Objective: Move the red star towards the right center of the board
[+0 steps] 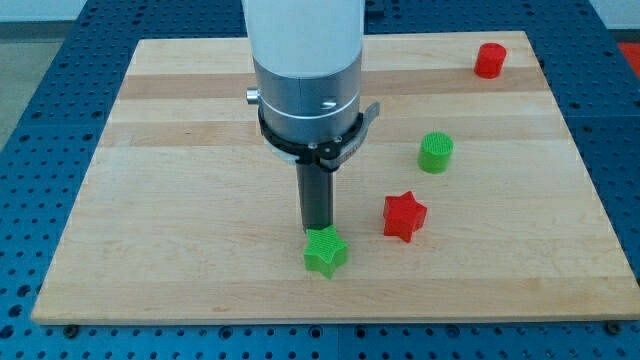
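Note:
The red star (404, 216) lies on the wooden board (180, 200), right of the board's middle and toward the view's bottom. My tip (318, 230) comes straight down at the board's lower middle, left of the red star by a clear gap. The tip's end sits right at the top edge of a green star (326, 252); I cannot tell if it touches it.
A green cylinder (435, 152) stands above and right of the red star. A red cylinder (490, 60) stands near the board's top right corner. The arm's white and grey body (305, 70) hides the board's top middle. A blue perforated table surrounds the board.

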{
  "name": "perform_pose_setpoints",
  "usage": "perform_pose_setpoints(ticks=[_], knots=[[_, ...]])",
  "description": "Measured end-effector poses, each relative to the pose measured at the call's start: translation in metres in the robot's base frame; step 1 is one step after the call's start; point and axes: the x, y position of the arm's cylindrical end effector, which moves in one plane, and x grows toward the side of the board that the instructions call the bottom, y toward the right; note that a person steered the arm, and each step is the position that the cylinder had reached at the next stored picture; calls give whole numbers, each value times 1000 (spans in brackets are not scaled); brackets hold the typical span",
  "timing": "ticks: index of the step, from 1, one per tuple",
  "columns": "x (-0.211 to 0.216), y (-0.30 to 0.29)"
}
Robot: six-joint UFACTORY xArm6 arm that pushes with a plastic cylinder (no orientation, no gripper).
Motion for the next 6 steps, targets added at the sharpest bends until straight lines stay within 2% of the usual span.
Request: perform_pose_setpoints(ticks=[2, 5, 6], knots=[[4, 3], [3, 92], [-23, 115]])
